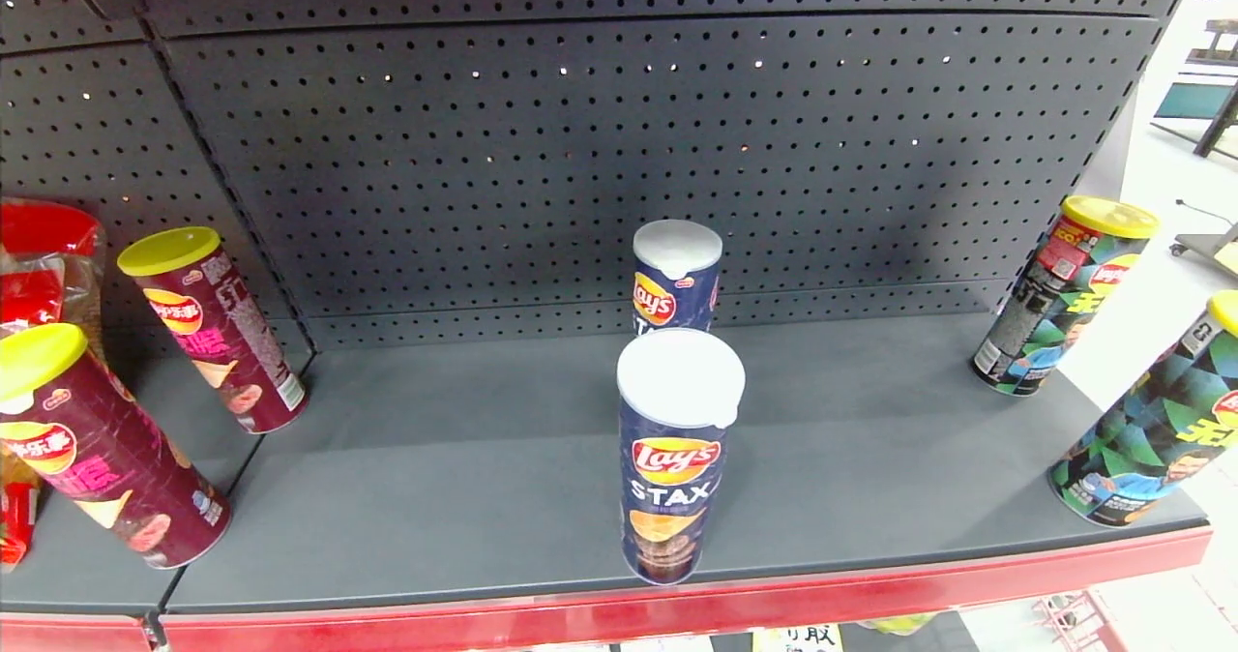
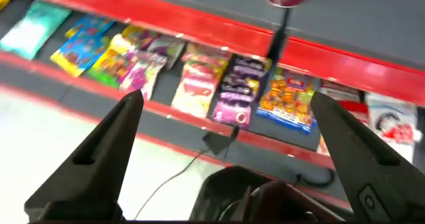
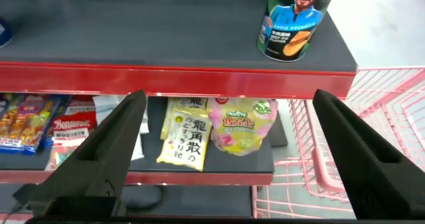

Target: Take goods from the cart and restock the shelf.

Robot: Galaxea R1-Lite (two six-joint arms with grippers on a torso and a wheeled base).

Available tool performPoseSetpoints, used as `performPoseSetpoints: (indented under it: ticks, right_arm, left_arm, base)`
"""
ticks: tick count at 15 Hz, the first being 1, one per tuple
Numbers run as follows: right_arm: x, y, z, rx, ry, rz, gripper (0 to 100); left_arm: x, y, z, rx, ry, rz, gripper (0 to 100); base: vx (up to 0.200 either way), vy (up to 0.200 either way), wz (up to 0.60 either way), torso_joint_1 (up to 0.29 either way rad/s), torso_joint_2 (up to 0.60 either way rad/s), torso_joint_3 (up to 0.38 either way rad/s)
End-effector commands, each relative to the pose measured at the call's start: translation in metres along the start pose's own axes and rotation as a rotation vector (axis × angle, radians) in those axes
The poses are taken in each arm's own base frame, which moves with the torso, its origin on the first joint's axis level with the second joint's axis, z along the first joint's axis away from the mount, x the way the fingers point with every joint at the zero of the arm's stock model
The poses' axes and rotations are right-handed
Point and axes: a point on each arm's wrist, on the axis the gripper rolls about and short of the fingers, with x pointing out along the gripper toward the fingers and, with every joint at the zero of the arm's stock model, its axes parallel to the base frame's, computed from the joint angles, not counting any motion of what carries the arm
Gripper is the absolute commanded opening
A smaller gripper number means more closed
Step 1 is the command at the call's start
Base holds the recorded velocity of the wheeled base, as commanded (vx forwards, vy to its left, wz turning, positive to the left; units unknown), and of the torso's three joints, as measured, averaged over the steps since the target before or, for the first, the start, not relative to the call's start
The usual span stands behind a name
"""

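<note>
Two dark blue chip cans stand upright in a line at the middle of the grey shelf, the front can near the red edge and the rear can by the pegboard. My left gripper hangs open and empty below shelf level, facing lower shelves of snack bags. Empty as well, my right gripper is open in front of the shelf's red front lip, with a green-patterned can on the board above. The pink wire cart stands beside the shelf's right end.
Two maroon cans with yellow lids stand on the left section. Two green-black cans with yellow lids stand at the right end. Yellow and pink bags lie on the lower shelf. Bare board lies either side of the blue cans.
</note>
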Motion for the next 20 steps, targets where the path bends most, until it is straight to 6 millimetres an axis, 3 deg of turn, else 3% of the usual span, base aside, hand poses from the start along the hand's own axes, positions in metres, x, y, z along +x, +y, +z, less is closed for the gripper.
performPoseSetpoints:
  ticks: [1,3,5,6,8,9,11,15,18,20]
  right_arm:
    - [-0.005,0.001,-0.006,0.035,-0.062,-0.024,100]
    - [-0.005,-0.002,-0.008,0.093,-0.071,-0.153,100]
    - [-0.005,-0.005,-0.008,0.100,-0.083,-0.265,100]
    - [-0.004,-0.004,-0.008,0.097,-0.085,-0.225,100]
    - [-0.004,0.002,-0.007,0.052,-0.094,0.031,100]
    - [-0.002,0.002,-0.006,0.042,-0.075,0.054,100]
    - [0.000,-0.001,-0.006,0.069,-0.053,-0.139,100]
    - [-0.003,0.000,-0.008,0.040,-0.101,-0.081,100]
    - [-0.002,-0.002,-0.009,0.086,-0.109,-0.157,100]
    - [0.000,-0.004,-0.010,0.110,-0.142,-0.230,100]
  left_arm:
    - [0.002,-0.017,0.007,-0.040,0.060,0.080,100]
    - [0.006,-0.018,0.002,-0.038,-0.036,0.027,100]
    - [0.022,-0.022,-0.020,-0.006,-0.240,-0.201,100]
    - [0.029,-0.025,-0.023,0.021,-0.250,-0.248,100]
    - [0.034,-0.032,-0.024,0.105,-0.310,-0.454,100]
    - [0.034,-0.033,-0.024,0.180,-0.320,-0.497,100]
    - [0.035,-0.032,-0.024,0.186,-0.325,-0.438,100]
    - [0.046,-0.035,-0.025,0.160,-0.483,-0.388,100]
    - [0.048,-0.032,-0.026,0.088,-0.443,-0.295,100]
    - [0.050,-0.033,-0.030,0.112,-0.419,-0.324,100]
  base:
    - [0.000,0.000,0.00,0.000,0.00,0.000]
    - [0.000,0.000,0.00,0.000,0.00,0.000]
    - [0.000,0.000,0.00,0.000,0.00,0.000]
    - [0.000,0.000,0.00,0.000,0.00,0.000]
    - [0.000,0.000,0.00,0.000,0.00,0.000]
    - [0.000,0.000,0.00,0.000,0.00,0.000]
    - [0.000,0.000,0.00,0.000,0.00,0.000]
    - [0.000,0.000,0.00,0.000,0.00,0.000]
    - [0.000,0.000,0.00,0.000,0.00,0.000]
    - [0.000,0.000,0.00,0.000,0.00,0.000]
